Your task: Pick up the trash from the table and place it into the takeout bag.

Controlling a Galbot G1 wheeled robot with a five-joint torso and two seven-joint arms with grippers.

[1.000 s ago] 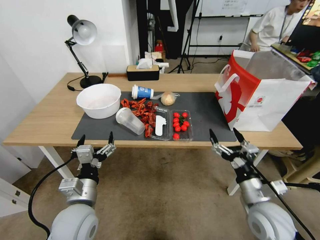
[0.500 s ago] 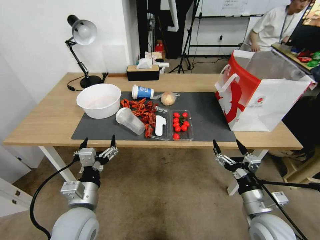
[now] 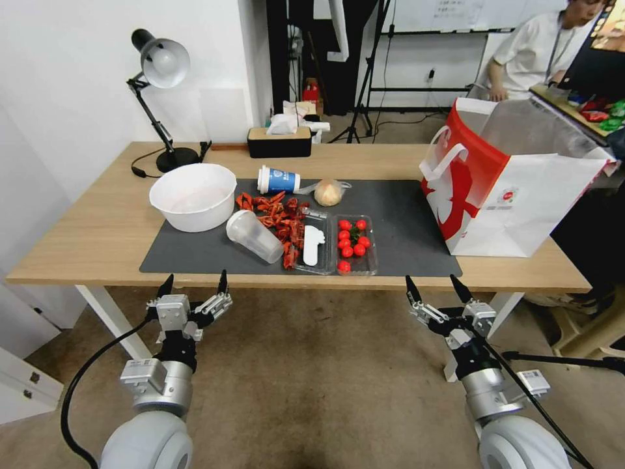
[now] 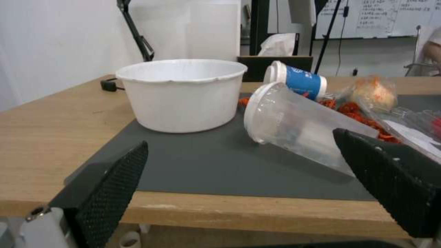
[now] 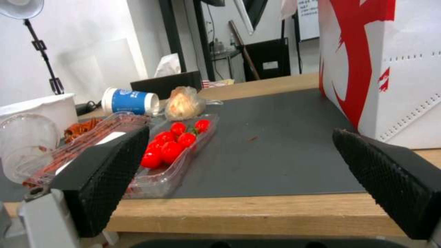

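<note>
On the table's [image 3: 84, 228] dark mat [image 3: 403, 221] lies trash: a clear plastic cup [image 3: 255, 236] [image 4: 298, 127] on its side, a white blue-labelled paper cup [image 3: 278, 180] [image 5: 130, 101] also on its side, a plastic-wrapped tan ball [image 3: 329, 192] [image 5: 184, 102], a pile of red scraps [image 3: 277, 218] and a white round bowl [image 3: 193, 195] [image 4: 184, 93]. The takeout bag [image 3: 514, 189] [image 5: 390, 62] stands open at the table's right end. My left gripper [image 3: 194, 281] and right gripper [image 3: 432, 285] hang open and empty just below the table's front edge.
A clear tray of red tomatoes [image 3: 353, 244] and a clear tray holding a white utensil [image 3: 314, 242] sit mid-mat. A black desk lamp [image 3: 159, 65] and a tissue box [image 3: 280, 140] stand at the back. White table legs [image 3: 111, 316] are under the edge.
Both grippers have sunk lower, away from the table's front edge, still open. The right one has also drifted slightly left. Nothing on the table has moved.
</note>
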